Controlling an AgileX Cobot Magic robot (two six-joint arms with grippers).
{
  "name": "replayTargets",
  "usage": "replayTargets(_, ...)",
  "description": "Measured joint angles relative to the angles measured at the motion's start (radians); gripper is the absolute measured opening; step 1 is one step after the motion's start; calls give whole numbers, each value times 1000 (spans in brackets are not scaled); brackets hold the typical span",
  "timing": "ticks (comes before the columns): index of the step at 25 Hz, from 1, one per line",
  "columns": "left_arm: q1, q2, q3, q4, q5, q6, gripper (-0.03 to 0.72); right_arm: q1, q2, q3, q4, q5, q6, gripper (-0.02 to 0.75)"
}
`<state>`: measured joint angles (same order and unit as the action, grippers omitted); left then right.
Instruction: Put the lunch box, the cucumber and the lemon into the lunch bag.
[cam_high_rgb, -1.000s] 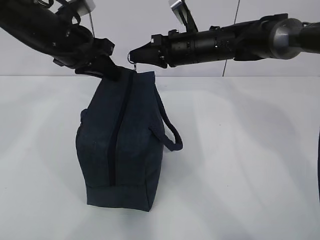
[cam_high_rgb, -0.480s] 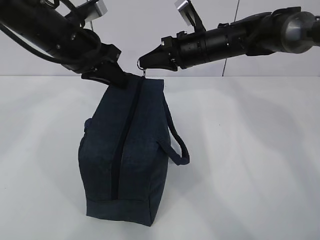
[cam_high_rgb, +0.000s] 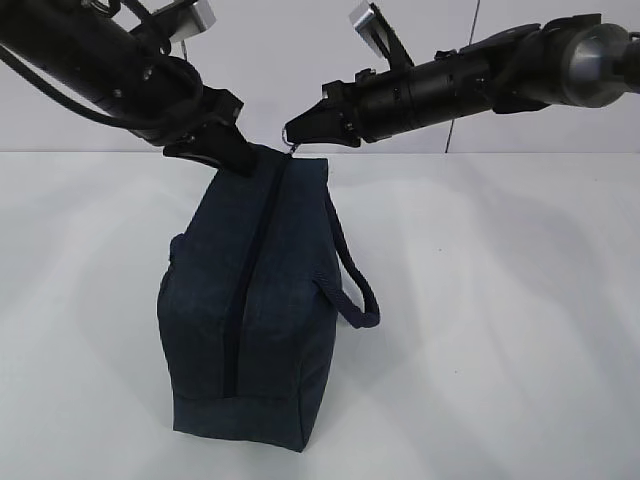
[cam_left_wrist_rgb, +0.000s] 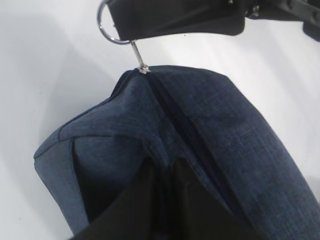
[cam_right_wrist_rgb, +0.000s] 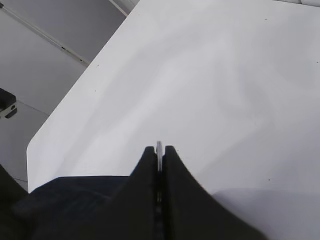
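Note:
The dark navy lunch bag (cam_high_rgb: 250, 300) stands on the white table, its zipper line running along the top toward me. My left gripper (cam_high_rgb: 235, 158) is shut on a fold of fabric at the bag's far top end; the left wrist view shows its fingers (cam_left_wrist_rgb: 150, 200) pinching the cloth (cam_left_wrist_rgb: 200, 130). My right gripper (cam_high_rgb: 292, 130) is shut on the silver ring zipper pull (cam_left_wrist_rgb: 106, 30), whose edge shows between the pads (cam_right_wrist_rgb: 159, 147). The lunch box, the cucumber and the lemon are out of view.
A loop handle (cam_high_rgb: 355, 290) hangs off the bag's right side. The white table (cam_high_rgb: 500, 300) spreads around the bag, and its corner and left edge (cam_right_wrist_rgb: 31, 145) show in the right wrist view. A pale wall stands behind.
Over the last second both grippers shifted to the right and the bag's far top end swung right with them. Both grips stayed the same.

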<state>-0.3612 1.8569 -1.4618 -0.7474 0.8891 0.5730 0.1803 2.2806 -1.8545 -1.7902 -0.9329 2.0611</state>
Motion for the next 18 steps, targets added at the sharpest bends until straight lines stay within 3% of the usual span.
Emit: replayTargets(18, -2, -58, 2, 16, -16, 44, 34, 0, 45, 0, 6, 66, 15, 20)
